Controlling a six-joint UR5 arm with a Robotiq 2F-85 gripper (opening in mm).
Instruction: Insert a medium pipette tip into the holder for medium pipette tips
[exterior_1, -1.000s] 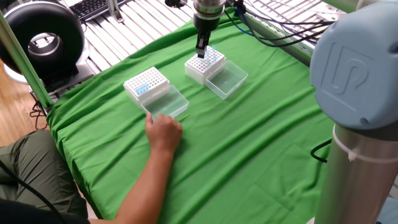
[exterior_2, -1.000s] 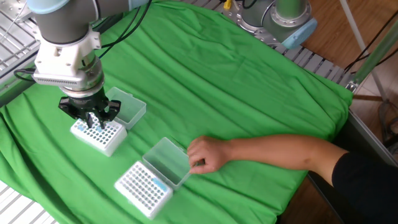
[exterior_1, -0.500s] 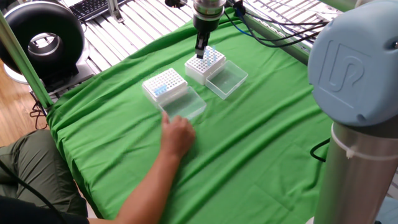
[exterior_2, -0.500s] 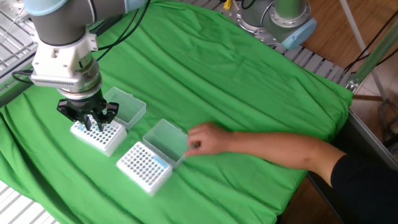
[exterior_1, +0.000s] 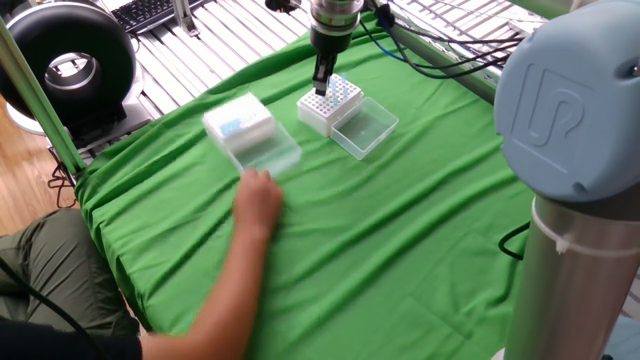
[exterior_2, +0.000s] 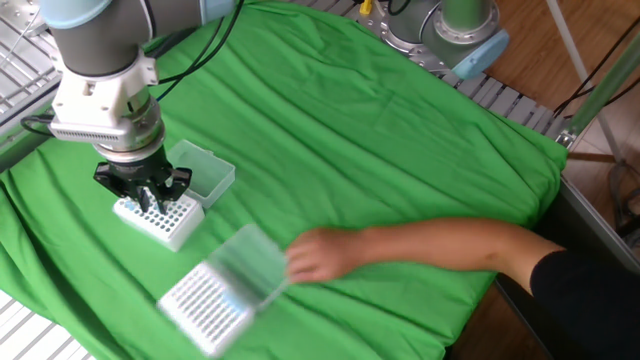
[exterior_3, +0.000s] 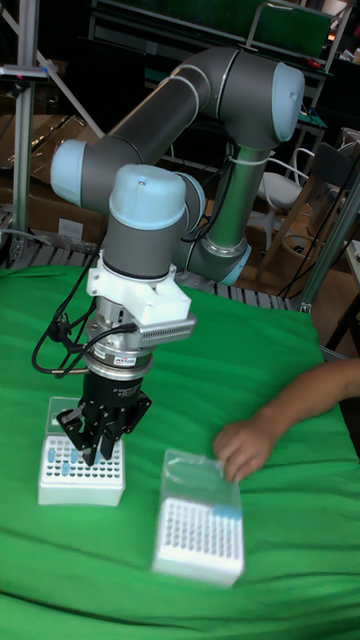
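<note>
Two alike white hole-grid racks with clear hinged lids lie open on the green cloth; I cannot tell which one is the holder for medium pipette tips. My gripper (exterior_1: 321, 85) (exterior_2: 148, 200) (exterior_3: 95, 455) points straight down onto one rack (exterior_1: 338, 100) (exterior_2: 165, 222) (exterior_3: 80, 478), which holds a few blue tips. Its fingers are drawn close together just above the holes. A blue pipette tip shows between them. A person's hand (exterior_1: 258, 200) (exterior_2: 315, 255) (exterior_3: 240, 450) is sliding the other rack (exterior_1: 238, 120) (exterior_2: 205, 305) (exterior_3: 200, 535), which is motion-blurred.
The person's forearm (exterior_2: 450, 245) reaches across the cloth from the table's edge. A black round fan (exterior_1: 70, 60) and a keyboard (exterior_1: 150, 12) sit beyond the table. My arm's grey base (exterior_1: 570, 200) stands at one corner, and cables (exterior_1: 440, 50) run behind the gripper.
The hand has slid the second rack a little across the cloth. My gripper has barely moved above its rack.
</note>
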